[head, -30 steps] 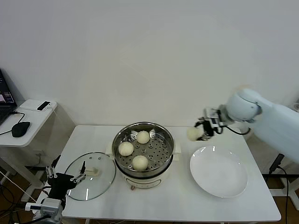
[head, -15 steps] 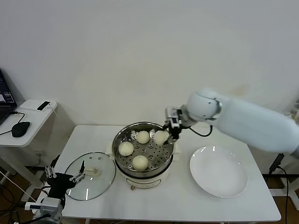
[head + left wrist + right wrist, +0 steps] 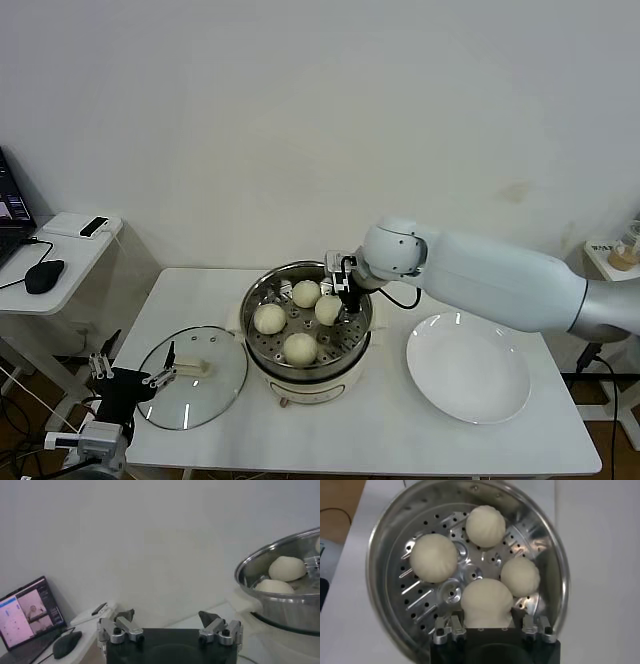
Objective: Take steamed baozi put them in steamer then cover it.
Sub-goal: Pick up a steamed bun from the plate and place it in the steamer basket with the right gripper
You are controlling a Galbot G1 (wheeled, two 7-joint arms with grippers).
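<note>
While the right gripper [image 3: 338, 292] clasps a smooth cream baozi [image 3: 328, 309] inside the steamer [image 3: 307, 320] near its right rim, the left gripper [image 3: 128, 377] waits wide.

Right tool [image 3: 340, 288] reaches forward, clamped; left tool [image 3: 130, 373] stays high, spread wide.

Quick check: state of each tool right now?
Left tool: open, empty, beside the cover.
Right tool: shut on the fourth baozi, over the steamer.
</note>
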